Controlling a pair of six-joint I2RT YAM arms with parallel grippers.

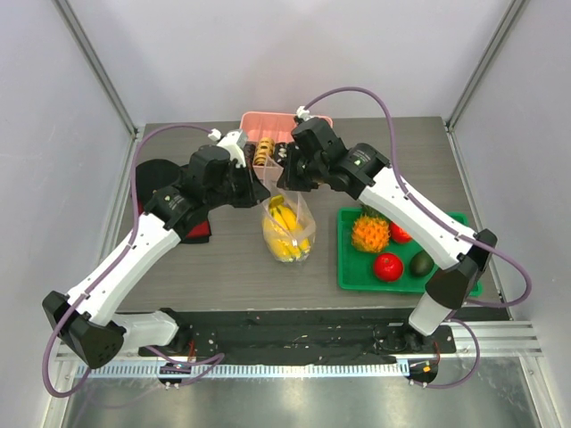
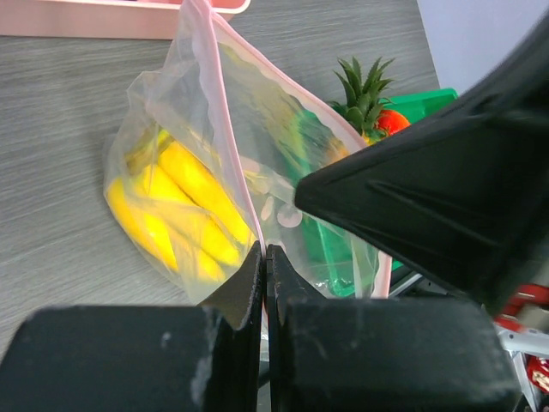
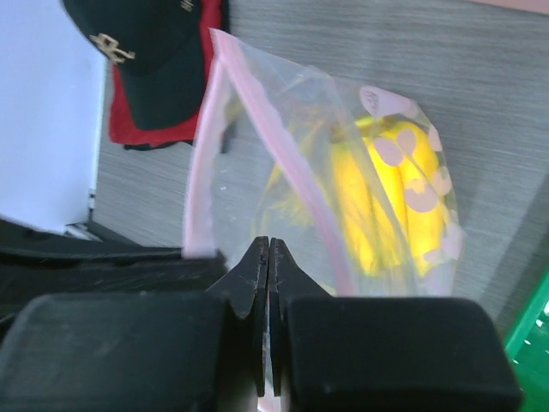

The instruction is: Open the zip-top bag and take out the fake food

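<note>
The clear zip-top bag (image 1: 288, 227) hangs upright over the table's middle, with the yellow banana (image 1: 284, 234) inside. My left gripper (image 1: 256, 189) is shut on the bag's pink zip edge (image 2: 232, 163) from the left. My right gripper (image 1: 287, 181) is shut but empty, at the bag's mouth. The bag's mouth is open. The banana shows through the plastic in the left wrist view (image 2: 176, 210) and the right wrist view (image 3: 386, 193). The pineapple (image 1: 369, 232), two red fruits (image 1: 387, 266) and the avocado (image 1: 421, 263) lie on the green tray (image 1: 350, 276).
A pink tray (image 1: 264, 120) with brown doughnut-like rings (image 1: 261, 152) stands at the back behind the grippers. A black and red cap (image 1: 157, 174) lies at the left, under the left arm. The green tray is at the right front.
</note>
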